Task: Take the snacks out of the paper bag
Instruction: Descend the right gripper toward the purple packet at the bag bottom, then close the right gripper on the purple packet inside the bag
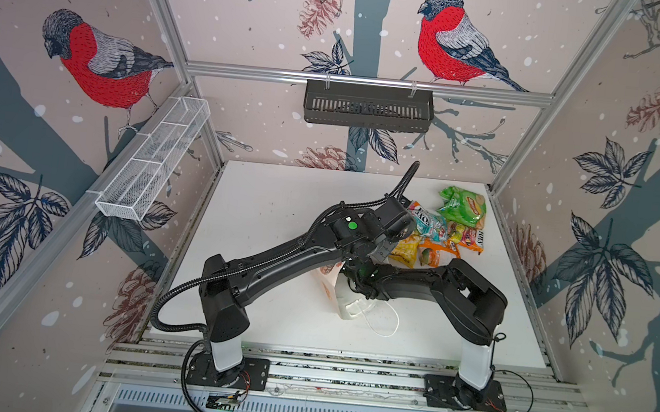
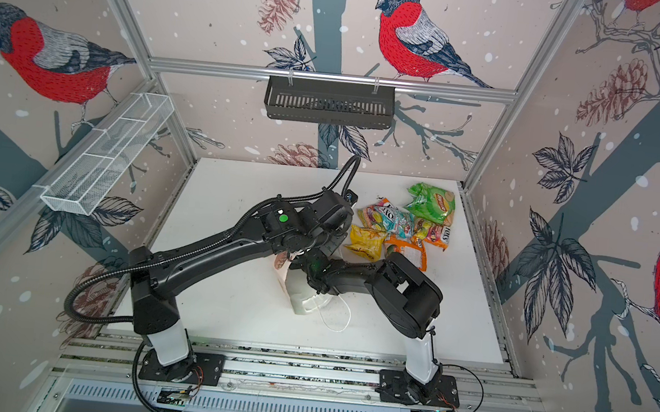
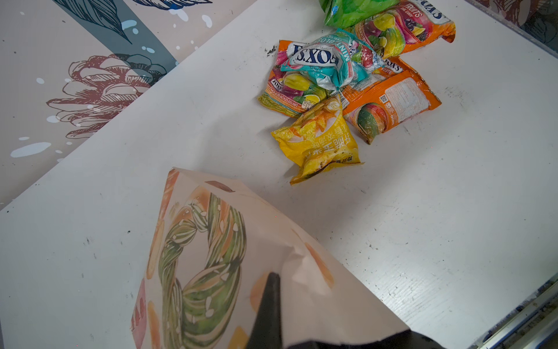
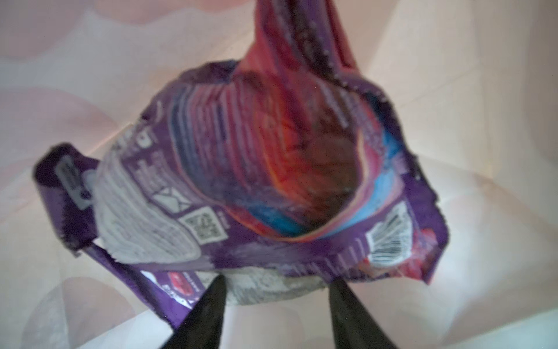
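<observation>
The cream paper bag (image 1: 345,300) (image 3: 211,241) stands near the table's middle. My left gripper (image 1: 383,251) (image 3: 276,279) is shut on its upper wall; one finger shows outside the paper, the other is hidden behind it. My right gripper (image 4: 276,281) is down inside the bag and hidden in both top views. Its jaws stand apart at the lower edge of a purple packet (image 4: 271,166). Several snacks lie behind the bag on the right: green (image 1: 462,206), teal (image 3: 323,63), yellow (image 3: 320,142), orange (image 3: 392,102) and a multicoloured one (image 1: 467,238).
A black slotted basket (image 1: 368,106) hangs on the back wall and a white mesh basket (image 1: 153,159) on the left wall. The bag's white cord handle (image 1: 385,321) trails toward the table's front. The snack pile lies close to the right wall.
</observation>
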